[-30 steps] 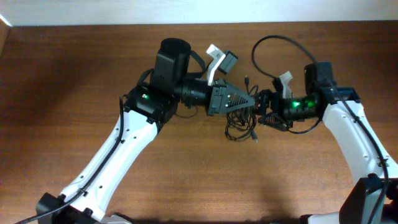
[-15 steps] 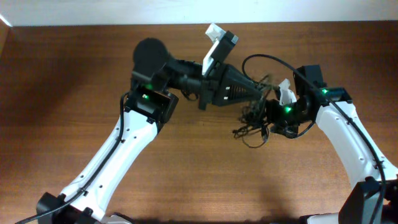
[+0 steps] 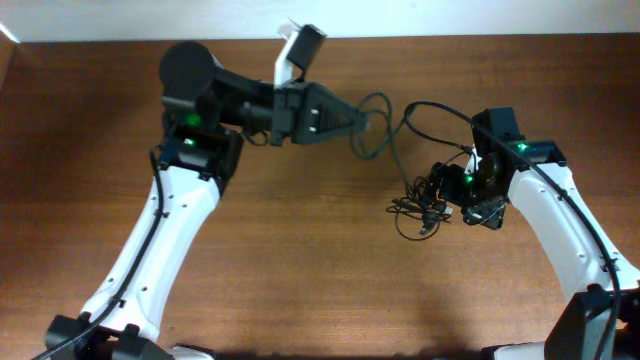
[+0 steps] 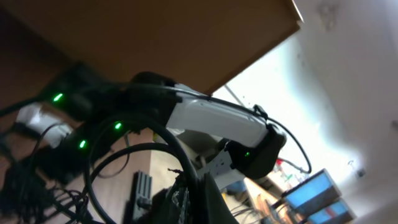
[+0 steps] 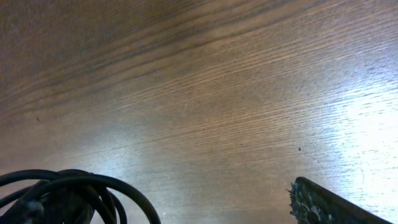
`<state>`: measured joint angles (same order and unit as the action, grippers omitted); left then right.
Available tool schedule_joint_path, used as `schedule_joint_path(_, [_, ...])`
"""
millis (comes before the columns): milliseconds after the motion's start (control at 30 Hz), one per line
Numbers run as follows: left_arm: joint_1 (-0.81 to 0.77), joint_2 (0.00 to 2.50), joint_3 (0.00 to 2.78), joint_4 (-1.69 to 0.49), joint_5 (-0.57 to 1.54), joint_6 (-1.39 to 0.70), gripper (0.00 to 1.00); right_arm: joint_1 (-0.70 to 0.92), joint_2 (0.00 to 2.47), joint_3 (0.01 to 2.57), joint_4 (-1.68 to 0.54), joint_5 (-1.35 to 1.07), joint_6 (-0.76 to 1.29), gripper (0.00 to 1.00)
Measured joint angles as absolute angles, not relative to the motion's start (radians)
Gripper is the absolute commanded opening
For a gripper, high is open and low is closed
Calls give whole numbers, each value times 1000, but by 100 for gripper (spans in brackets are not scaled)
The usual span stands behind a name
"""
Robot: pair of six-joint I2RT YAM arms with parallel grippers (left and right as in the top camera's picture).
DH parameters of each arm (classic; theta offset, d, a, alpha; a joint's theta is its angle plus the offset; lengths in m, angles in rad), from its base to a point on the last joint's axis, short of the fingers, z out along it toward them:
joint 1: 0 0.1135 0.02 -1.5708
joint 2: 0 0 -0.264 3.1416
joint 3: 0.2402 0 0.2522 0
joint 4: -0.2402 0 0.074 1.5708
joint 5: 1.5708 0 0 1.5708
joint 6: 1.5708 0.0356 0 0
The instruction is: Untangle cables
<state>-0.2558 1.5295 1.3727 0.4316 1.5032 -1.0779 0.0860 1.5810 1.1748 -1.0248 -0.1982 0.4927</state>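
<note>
Thin black wiry cables point(image 3: 420, 198) hang as a small dark knot above the brown wood-grain table point(image 3: 300, 270), right of centre. Black left gripper point(image 3: 362, 122) is up and to the left of the knot, well apart from it, pointing right, w/ jaws pinched tight on one strand. That strand makes a loop point(image 3: 378, 128) just past the tips, then runs down-right into the knot. Left wrist cam: the loop point(image 4: 134, 149) arcs over the closed fingers point(image 4: 208, 205). Black right gripper point(image 3: 458, 195) is just beside the knot, on its right side, jaws spread wide, nothing clamped. Right wrist cam: cables point(image 5: 74, 190) at bottom-left, one toothed fingertip point(image 5: 320, 205) at bottom-right, bare wood btwn them. Can't tell if the cables touch a finger.
</note>
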Motion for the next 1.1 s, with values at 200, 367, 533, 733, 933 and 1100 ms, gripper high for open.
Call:
schedule_joint_path(200, [-149, 1530, 1380, 51, 1450, -939, 0, 86, 1581, 1175, -1017, -149, 517, 98])
schedule_joint_path(367, [-124, 1530, 1384, -232, 1335, -780, 0, 86, 1581, 1175, -1019, -142, 523, 98])
schedule_joint_path(533, [-130, 1528, 1387, -565, 1067, -590, 0, 86, 1581, 1175, -1020, -139, 524, 98])
schedule_joint_path(733, [-185, 1528, 1386, -594, 972, -507, 0, 86, 1581, 1175, -986, -186, 523, 98])
schedule_joint_path(933, [-313, 1528, 1433, -553, 1063, -489, 0, 86, 1581, 1175, -903, -345, 494, 98])
schedule_joint_path(1100, [-417, 1528, 1613, -543, 1139, -486, 0, 86, 1581, 1175, -885, -422, 490, 98])
